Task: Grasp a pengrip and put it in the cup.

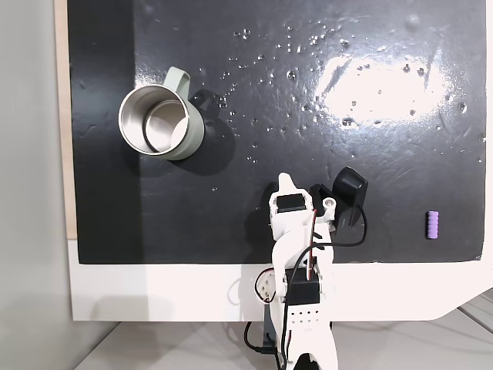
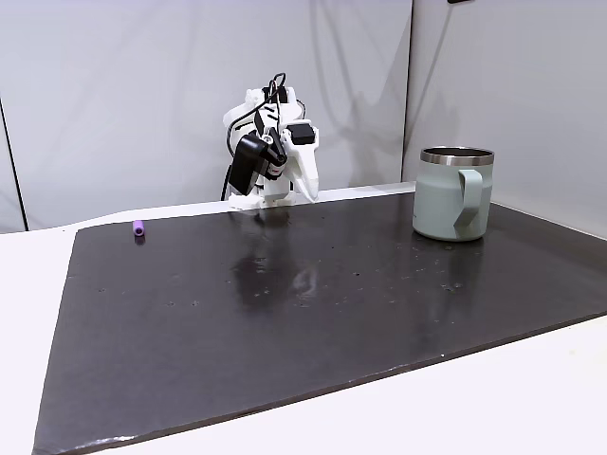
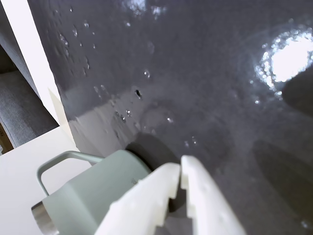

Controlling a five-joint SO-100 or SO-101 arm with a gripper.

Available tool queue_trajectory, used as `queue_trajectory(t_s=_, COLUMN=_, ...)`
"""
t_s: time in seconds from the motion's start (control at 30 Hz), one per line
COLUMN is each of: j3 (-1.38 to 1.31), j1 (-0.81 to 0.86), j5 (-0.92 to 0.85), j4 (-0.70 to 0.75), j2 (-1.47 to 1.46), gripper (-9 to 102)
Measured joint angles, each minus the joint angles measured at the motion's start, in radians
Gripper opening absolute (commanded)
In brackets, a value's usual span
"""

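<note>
In overhead fixed view: cup [image 1: 155,120] far left on black mat [image 1: 308,116]. Our claw [image 1: 286,182] mid-counter, fingers together, holding nothing. Pengrip [image 1: 433,224] near right edge. Reach not begun; next we swing right, open claw.

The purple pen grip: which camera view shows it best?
A fixed view from above shows the pen grip best: its ribs and full length are plain against the dark mat. In another fixed view it is a tiny purple spot.
</note>
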Motion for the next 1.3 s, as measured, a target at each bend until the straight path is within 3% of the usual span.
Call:
queue_trajectory(t_s=0.33, j3=-0.023, j1=0.008, j5=-0.063, j4=0.000, j2=0.000, gripper=0)
queue_trajectory(t_s=0.67, j3=-0.337, j1=0.181, j5=-0.123, j4=0.057, j2=-0.100, gripper=0)
queue_trajectory(t_s=1.0, j3=-0.845, j1=0.468, j5=-0.012, j4=0.121, j2=-0.664, gripper=0)
queue_trajectory(t_s=1.3, j3=-1.382, j1=0.680, j5=0.221, j4=0.382, j2=-1.206, gripper=0)
